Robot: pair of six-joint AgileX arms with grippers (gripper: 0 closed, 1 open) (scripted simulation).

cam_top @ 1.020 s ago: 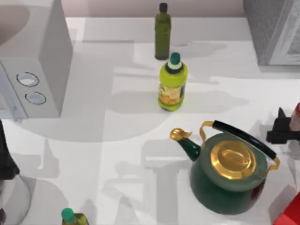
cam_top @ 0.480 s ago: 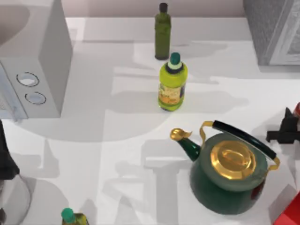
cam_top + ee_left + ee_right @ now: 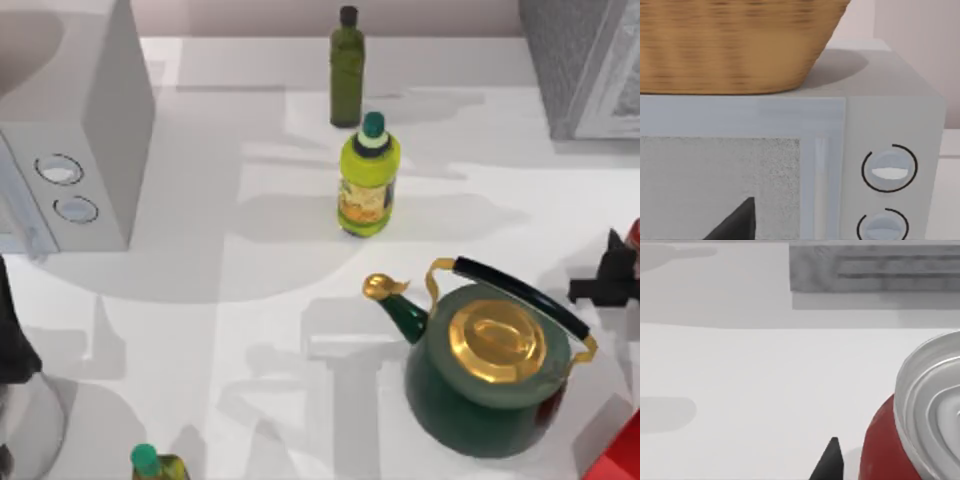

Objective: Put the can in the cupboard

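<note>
Red metal shows at the table's right edge, where the can [image 3: 634, 236] stands upright with its long axis vertical, just beside the dark right gripper [image 3: 608, 280]. In the right wrist view the can [image 3: 910, 440] sits close at hand, its silver lid facing up, and one dark fingertip [image 3: 829, 462] pokes in beside it with a sliver of bare table between them; whether the claw is spread or clamped on anything cannot be told from here. Beyond the can, toward the table's far right corner, the grey speckled cupboard [image 3: 580, 60] rises with its pale framed door, and the wrist view shows it [image 3: 875, 267] straight ahead across open white surface. So the can lies between the claw and the cupboard, and the right arm is plainly the nearer one for the job. A green kettle [image 3: 490, 370] with a gold lid sits near the front right corner, close enough to mind during any lift. The left gripper [image 3: 735, 222] hangs parked at the table's left edge, facing a light grey box with two knobs [image 3: 75, 130].
</note>
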